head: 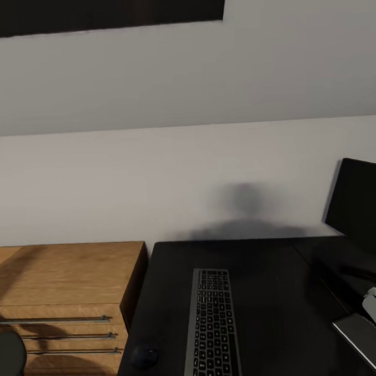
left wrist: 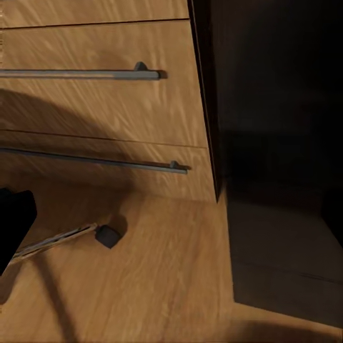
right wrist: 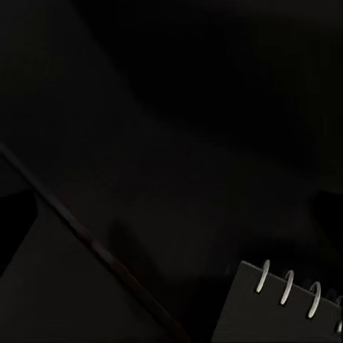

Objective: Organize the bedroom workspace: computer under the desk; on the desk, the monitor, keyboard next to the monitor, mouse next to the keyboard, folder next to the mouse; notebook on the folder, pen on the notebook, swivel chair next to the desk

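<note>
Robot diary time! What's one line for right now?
keyboard on desk | mouse beside it | monitor on desk | notebook nearby

Your right arm (head: 368,333): a flat silver-grey link panel with a pale edge; beside it, a white housing with a rounded grey inset plate over black casing. Jaws can't be made out.

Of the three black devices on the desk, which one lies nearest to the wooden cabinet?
The mouse, the small oval one at the desk's cabinet-side edge; the keyboard and monitor lie farther away.
</note>
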Controlling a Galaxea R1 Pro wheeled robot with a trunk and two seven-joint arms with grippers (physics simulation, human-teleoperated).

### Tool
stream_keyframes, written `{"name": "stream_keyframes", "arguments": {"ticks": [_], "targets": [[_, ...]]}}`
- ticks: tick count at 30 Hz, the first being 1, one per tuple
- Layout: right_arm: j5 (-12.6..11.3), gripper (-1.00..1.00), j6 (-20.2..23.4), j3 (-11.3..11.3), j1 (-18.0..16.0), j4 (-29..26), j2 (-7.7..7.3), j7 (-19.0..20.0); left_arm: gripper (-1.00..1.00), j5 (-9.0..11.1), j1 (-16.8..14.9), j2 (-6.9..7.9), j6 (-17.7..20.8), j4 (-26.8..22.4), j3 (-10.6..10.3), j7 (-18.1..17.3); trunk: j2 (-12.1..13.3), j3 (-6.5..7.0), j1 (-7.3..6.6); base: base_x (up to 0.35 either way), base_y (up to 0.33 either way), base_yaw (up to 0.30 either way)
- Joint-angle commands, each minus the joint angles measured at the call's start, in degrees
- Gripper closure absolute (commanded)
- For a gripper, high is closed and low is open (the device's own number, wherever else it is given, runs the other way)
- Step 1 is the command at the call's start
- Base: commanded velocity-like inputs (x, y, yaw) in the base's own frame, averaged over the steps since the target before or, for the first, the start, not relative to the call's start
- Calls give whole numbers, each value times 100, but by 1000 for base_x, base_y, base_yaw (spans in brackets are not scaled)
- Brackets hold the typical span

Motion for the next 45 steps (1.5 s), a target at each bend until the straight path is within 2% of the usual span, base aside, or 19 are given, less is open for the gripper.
{"name": "stream_keyframes", "arguments": {"ticks": [1, 11, 45], "targets": [[-85, -100, 43, -17, 1, 163, 1, -51, -100, 23, -3, 0, -7, -1, -49, 39, -3, -7, -1, -146, 0, 0], [-83, -100, 31, -16, 1, 163, 1, -46, -100, 23, -3, 3, -7, -1, -49, 39, -3, -7, -1, -147, 0, 0], [-75, -100, 8, -15, 1, 163, 10, -42, -100, 23, -3, 3, 27, -1, -49, 39, -3, -7, -1, -5, 37, 0]]}}
